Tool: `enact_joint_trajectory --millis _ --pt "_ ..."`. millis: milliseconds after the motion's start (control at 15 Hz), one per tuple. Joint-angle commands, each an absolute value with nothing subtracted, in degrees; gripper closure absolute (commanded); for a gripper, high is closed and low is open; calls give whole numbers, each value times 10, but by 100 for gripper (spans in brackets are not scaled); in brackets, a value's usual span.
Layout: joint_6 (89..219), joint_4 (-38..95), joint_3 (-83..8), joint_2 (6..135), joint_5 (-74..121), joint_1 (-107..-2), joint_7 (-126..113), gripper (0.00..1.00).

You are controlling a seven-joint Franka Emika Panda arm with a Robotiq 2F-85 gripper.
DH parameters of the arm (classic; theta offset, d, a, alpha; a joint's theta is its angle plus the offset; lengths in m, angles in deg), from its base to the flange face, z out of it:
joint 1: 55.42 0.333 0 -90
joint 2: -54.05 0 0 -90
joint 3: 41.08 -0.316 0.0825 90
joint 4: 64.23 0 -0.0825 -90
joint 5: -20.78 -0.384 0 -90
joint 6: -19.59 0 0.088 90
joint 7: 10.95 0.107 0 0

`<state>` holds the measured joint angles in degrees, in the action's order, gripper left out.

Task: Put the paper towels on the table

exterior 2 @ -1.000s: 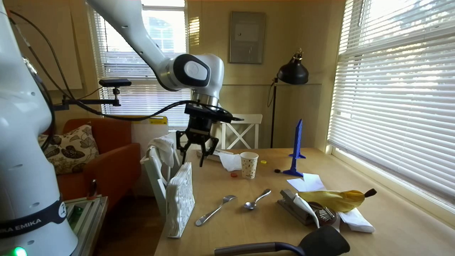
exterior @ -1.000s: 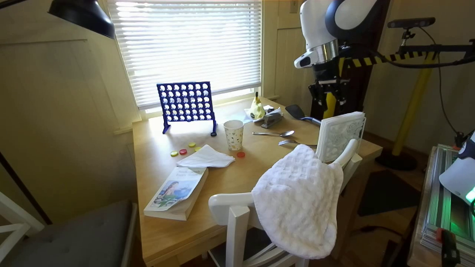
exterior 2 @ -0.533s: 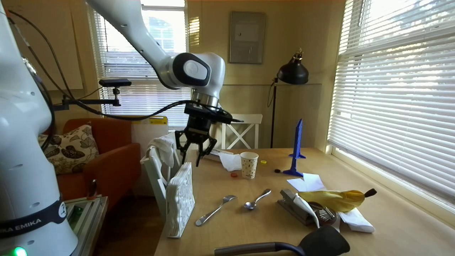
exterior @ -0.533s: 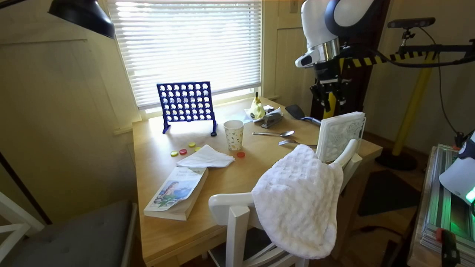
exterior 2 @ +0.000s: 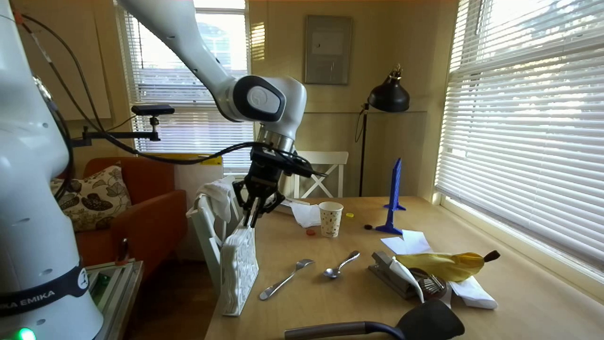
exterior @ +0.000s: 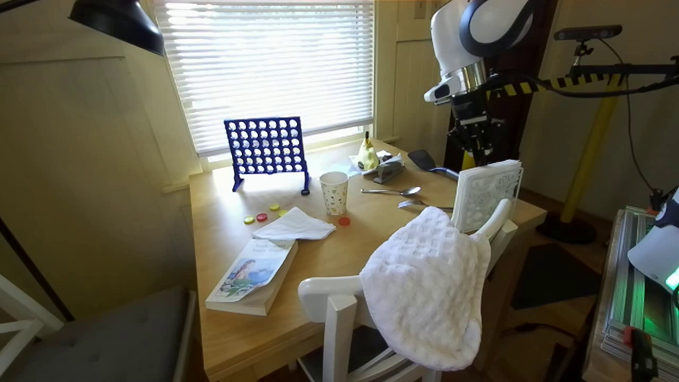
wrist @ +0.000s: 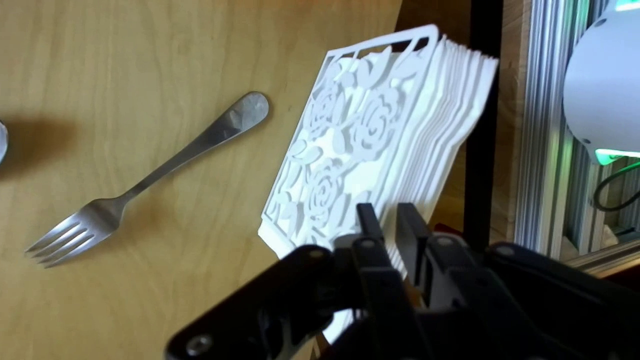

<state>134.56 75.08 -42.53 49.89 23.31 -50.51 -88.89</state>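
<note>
In the wrist view the paper napkins [wrist: 440, 115] stand in a holder [wrist: 387, 41] on the table [wrist: 165, 60], just under the jaws, edges running from upper right to lower middle; a pinch should go across them. The jaws are close together with a thin gap; whether paper is caught I cannot tell. They hide the lower end, and in an exterior view a chair [exterior: 339, 329] covers part of the foot

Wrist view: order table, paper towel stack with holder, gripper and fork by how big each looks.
Largest to smallest:
1. Table
2. Paper towel stack with holder and gripper: look alike, and the gripper's nearness to the camera makes ranking unsure
3. Fork
</note>
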Motion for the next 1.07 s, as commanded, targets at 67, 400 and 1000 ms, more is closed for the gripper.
enact_joint_trajectory --millis 67,400,1000 --pt "1314 732 -422 513 216 -514 -928 96" --pt "1303 729 -423 516 218 -517 -932 100" --pt "1316 749 -430 450 229 -507 -935 100"
